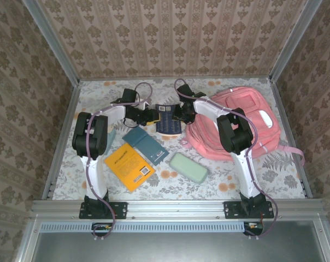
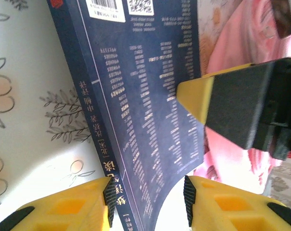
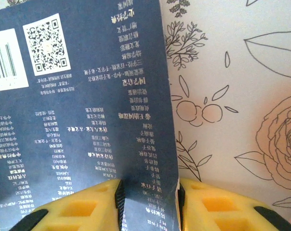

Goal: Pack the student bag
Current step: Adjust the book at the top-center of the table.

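Note:
A dark navy book (image 1: pixel 169 126) with pale print lies at the table's middle, between my two grippers. My right gripper (image 3: pixel 149 197) is part open at the book's right edge, not yet shut on it. My left gripper (image 2: pixel 145 197) straddles the book's (image 2: pixel 145 96) spine corner: its left pad touches the spine and a gap shows at the right pad. One of the right gripper's fingers (image 2: pixel 196 96) rests on the cover there. The pink student bag (image 1: pixel 247 117) lies at the right, just behind the right gripper (image 1: pixel 178 113). The left gripper (image 1: pixel 151 115) comes in from the left.
A teal book (image 1: pixel 146 143), an orange book (image 1: pixel 129 166) and a pale green case (image 1: pixel 188 166) lie on the floral tablecloth in front of the grippers. Metal rails (image 1: pixel 61 142) and patterned walls close in the table. The bag's strap (image 1: pixel 293 153) trails right.

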Controlling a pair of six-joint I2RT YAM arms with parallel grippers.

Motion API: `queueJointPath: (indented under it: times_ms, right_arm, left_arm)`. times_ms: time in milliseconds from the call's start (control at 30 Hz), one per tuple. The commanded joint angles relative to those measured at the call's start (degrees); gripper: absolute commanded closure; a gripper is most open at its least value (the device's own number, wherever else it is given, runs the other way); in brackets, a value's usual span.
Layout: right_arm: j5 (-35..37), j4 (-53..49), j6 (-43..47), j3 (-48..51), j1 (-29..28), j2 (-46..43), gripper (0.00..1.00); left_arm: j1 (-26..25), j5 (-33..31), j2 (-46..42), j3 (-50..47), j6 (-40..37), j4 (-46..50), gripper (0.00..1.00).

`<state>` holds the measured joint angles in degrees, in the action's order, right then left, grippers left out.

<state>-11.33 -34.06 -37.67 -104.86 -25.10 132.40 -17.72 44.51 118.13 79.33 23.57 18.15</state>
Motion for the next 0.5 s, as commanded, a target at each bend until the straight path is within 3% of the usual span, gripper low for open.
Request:
queueJointPath:
  times_ms: [0, 300, 467]
  right_arm:
    - [-4.1, 1.9, 0.5, -0.8, -0.9, 2.5, 0.64]
    - [-4.0, 1.5, 0.4, -0.6, -0.9, 2.3, 0.64]
    - [-3.9, 1.6, 0.2, -0.5, -0.9, 2.3, 0.64]
  left_arm:
    - [-2.9, -2.9, 0.0, 2.1, -5.2, 5.2, 0.55]
    - [-3.8, -20.8, -0.6, 2.7, -1.4, 7.2, 0.52]
    - [-4.2, -26.1, 0.5, 3.8, 1.2, 8.5, 0.49]
